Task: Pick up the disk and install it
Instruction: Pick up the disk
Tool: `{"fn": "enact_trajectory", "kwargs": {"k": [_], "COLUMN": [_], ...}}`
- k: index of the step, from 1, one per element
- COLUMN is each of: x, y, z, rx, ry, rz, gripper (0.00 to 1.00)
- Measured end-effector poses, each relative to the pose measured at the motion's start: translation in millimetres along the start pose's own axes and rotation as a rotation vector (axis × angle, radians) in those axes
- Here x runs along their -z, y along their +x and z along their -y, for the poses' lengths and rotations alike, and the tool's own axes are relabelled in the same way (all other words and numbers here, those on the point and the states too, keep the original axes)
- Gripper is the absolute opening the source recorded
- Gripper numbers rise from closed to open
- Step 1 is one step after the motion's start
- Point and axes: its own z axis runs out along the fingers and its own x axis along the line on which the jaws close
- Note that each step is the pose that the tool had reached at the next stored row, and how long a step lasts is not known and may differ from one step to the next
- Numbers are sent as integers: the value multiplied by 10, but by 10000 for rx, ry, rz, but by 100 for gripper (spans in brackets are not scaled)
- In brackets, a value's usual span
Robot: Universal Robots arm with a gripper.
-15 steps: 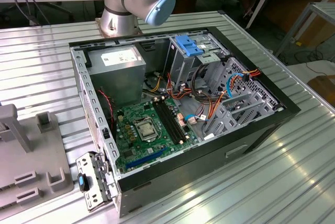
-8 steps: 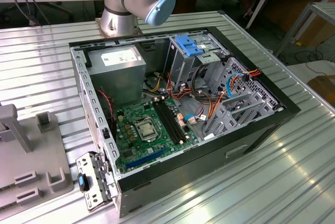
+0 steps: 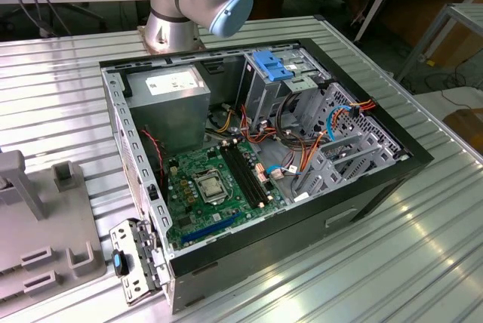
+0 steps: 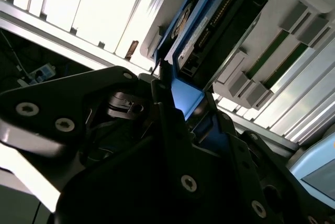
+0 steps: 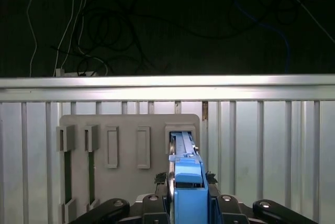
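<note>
The disk stood on edge in the end slot of the grey holder. Its near end, the blue carrier, sat right between my jaws. My gripper looked clenched on that carrier. In both wrist views the blue plastic filled the gap, with dark metal tight against each flat face and no daylight on either side. I judged that to be a grasp, not a hover.

What mattered was the line. The disk's long axis ran straight out from my jaws and down into the slot, so it lay dead ahead of me, in line with my reach and not off to one side. Its broad faces were turned to my jaws, and its thin edge faced the first wrist view. In the second wrist view the far end seemed lodged in the holder, so I took the disk as gripped but not yet lifted clear.

The open case with its drive cage showed in the exterior view, well apart from my jaws. I was the one arm there, so the carry across was mine.
</note>
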Motion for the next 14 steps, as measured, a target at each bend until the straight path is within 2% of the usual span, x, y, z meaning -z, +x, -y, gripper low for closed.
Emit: {"fn": "enact_trajectory", "kwargs": {"k": [14], "x": [350], "y": [22], "z": [6], "rx": [0], "ry": [1], "rz": [1], "gripper": [37]}}
